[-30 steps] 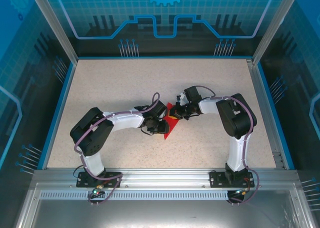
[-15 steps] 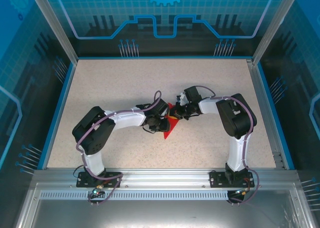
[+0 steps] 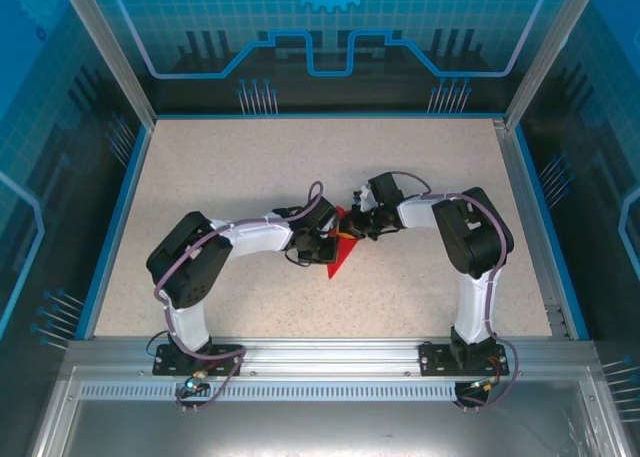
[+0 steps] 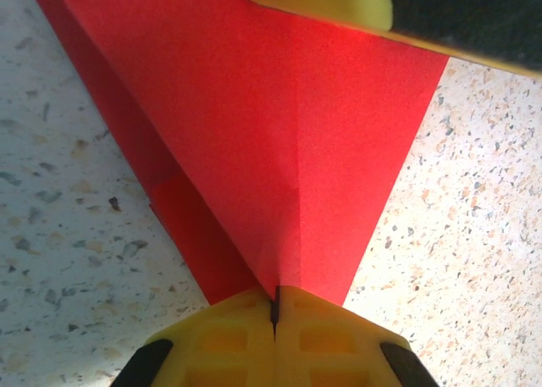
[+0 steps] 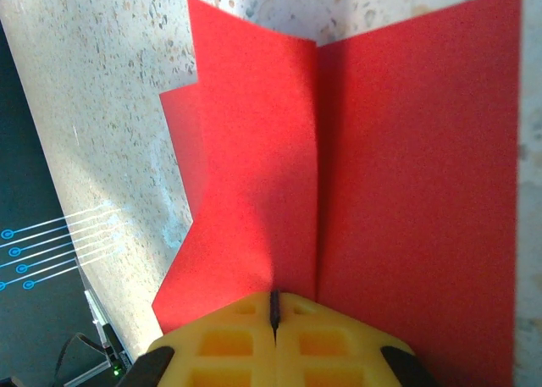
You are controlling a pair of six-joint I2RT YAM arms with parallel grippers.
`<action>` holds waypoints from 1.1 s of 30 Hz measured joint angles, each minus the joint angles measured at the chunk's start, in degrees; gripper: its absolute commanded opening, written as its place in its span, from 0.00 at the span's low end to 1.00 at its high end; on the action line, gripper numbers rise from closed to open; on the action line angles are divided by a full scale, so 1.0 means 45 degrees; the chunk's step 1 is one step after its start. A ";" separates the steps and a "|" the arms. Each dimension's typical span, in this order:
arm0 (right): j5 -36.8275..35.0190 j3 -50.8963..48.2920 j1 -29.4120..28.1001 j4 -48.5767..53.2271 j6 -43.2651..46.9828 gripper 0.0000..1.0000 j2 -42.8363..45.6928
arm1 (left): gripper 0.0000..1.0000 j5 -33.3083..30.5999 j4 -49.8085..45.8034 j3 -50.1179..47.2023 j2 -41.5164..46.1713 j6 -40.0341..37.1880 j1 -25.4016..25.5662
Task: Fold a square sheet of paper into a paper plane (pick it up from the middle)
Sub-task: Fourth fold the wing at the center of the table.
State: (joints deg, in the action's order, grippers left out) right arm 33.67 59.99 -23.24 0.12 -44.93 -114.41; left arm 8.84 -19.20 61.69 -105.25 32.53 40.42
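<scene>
The square sheet of paper (image 3: pixel 340 249) is bright red and folded into a pointed wedge with a centre crease, wider than a slim dart. It lies mid-table between both grippers. My left gripper (image 3: pixel 322 245) is at its left side. In the left wrist view its yellow fingers (image 4: pixel 229 336) are shut, with the paper (image 4: pixel 254 124) and its crease running into their seam. My right gripper (image 3: pixel 357 227) is at the paper's upper right, and its fingertip (image 4: pixel 322 2) lies over the paper's middle. In the right wrist view its fingers (image 5: pixel 224 340) are shut on a raised flap of the paper (image 5: pixel 381 192).
The speckled tabletop (image 3: pixel 230 177) surrounds the paper, bounded by a blue rim (image 3: pixel 115 217) and the enclosure's posts and panels. A metal rail (image 3: pixel 330 352) carries both arm bases at the near edge.
The left arm has shifted slightly right, bringing its gripper closer over the paper. The paper's lower point has stayed about where it was. The right arm has held still.
</scene>
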 measured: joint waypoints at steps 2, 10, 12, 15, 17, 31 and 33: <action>-0.0015 0.0000 0.0000 0.0000 0.0000 0.00 0.0000 | 0.00 0.0078 -0.0039 0.0000 0.0029 -0.0019 -0.0102; -0.0044 0.0005 0.0010 -0.0019 0.0097 0.00 0.0005 | 0.00 0.0325 -0.0175 -0.0005 0.0238 -0.0262 -0.0442; -0.0044 0.0005 0.0010 -0.0019 0.0102 0.00 0.0005 | 0.00 0.0345 -0.0199 -0.0005 0.0238 -0.0306 -0.0476; -0.0044 0.0005 0.0010 -0.0019 0.0146 0.00 0.0005 | 0.00 0.0384 -0.0209 -0.0005 0.0238 -0.0325 -0.0476; -0.0044 0.0005 0.0010 -0.0019 0.0146 0.00 0.0005 | 0.00 0.0418 -0.0209 -0.0005 0.0238 -0.0325 -0.0476; -0.0053 0.0005 0.0010 0.0000 0.0243 0.00 0.0015 | 0.00 0.0568 -0.0160 -0.0005 0.0087 -0.0355 -0.0500; -0.0068 0.0005 0.0010 0.0005 0.0248 0.00 0.0015 | 0.00 0.0568 -0.0141 -0.0005 0.0024 -0.0355 -0.0500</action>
State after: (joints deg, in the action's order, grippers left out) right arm 33.36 60.01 -23.20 0.14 -43.81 -114.34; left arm 11.40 -19.84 61.67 -105.14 30.94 38.17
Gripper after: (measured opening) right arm 0.042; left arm 0.047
